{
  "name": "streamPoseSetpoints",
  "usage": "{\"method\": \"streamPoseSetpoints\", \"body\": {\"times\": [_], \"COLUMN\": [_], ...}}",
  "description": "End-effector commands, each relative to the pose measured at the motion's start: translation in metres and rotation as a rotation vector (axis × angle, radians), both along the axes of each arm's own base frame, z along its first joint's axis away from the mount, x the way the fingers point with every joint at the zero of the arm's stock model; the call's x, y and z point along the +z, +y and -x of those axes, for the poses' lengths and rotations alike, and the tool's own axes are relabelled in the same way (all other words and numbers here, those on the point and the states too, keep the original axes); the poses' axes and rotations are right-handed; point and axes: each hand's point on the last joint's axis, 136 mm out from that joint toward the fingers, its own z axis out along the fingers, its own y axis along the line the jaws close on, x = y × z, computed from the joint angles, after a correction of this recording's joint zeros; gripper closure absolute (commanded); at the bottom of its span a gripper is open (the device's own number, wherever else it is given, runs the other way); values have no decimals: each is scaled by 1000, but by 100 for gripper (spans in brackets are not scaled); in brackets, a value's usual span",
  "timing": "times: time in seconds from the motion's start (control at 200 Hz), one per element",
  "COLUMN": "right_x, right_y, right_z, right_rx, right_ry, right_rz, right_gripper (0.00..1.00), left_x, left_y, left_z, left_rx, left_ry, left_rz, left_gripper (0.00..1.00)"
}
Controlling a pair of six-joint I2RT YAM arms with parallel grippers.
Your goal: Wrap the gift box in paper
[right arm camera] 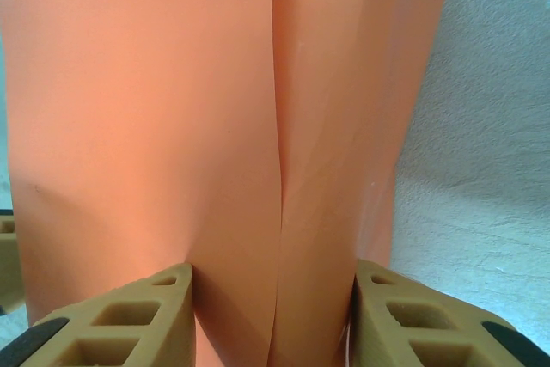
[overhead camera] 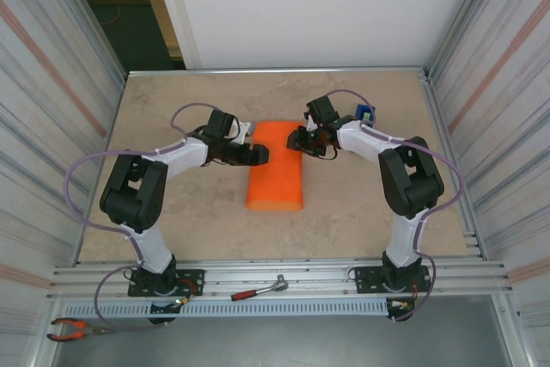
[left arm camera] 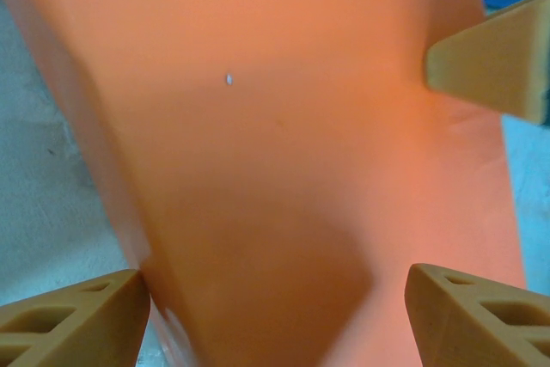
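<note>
**Right arm pinning the seam, left arm standing free**

The paper (overhead camera: 275,180) is lying folded into a long raised bundle, its two flaps meeting along a lengthwise seam on top. The gift box is hidden beneath the paper, and the block-like rise suggests it is sitting inside.

The right gripper (overhead camera: 299,139) is reaching in at the paper's far right edge and pinching a band of it. Its fingers (right arm camera: 129,315) are pressing on either side of the seam, probably so the flaps are not springing apart.

The left gripper (overhead camera: 260,155) is sitting over the paper's far left edge with jaws spread wide, straddling the sheet without clamping it. Whether its tips are touching the paper I cannot tell. It looks free to smooth or refold that side while the other arm is anchoring the wrap.

The blue tape dispenser (overhead camera: 365,113) is standing beyond the paper's far right corner, apart from it and handy for sealing. No tape is showing on the seam, so the wrapping looks roughly midway.
</note>
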Motion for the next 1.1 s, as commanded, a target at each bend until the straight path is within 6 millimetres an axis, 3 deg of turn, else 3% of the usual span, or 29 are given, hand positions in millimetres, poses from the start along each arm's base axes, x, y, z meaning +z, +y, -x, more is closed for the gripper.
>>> {"method": "streamPoseSetpoints", "body": {"times": [0.0, 0.396, 0.521, 0.671, 0.867, 0.962, 1.092], "right_x": [-21, -19, -5, 24, 67, 79, 85], "right_y": [-1, 2, 3, -1, -44, -76, -136], "right_z": [14, 12, 5, -7, -23, -27, -30], "right_rx": [16, 18, 14, -4, -93, -157, -278], "right_ry": [60, 64, 51, 16, -54, -78, -102], "right_rz": [47, 31, -5, -68, -116, -127, -125], "right_gripper": [63, 60, 50, 31, 20, 20, 20], "left_x": [-19, -39, -47, -54, -55, -56, -59], "left_y": [-6, -1, 4, 8, 10, 11, 12], "left_z": [18, 24, 28, 31, 31, 32, 32], "left_rx": [-57, -42, -33, -21, -16, -12, -11], "left_ry": [53, 81, 101, 122, 123, 123, 128], "left_rz": [-40, -119, -156, -184, -196, -204, -208], "left_gripper": [22, 28, 30, 31, 31, 31, 31]}}
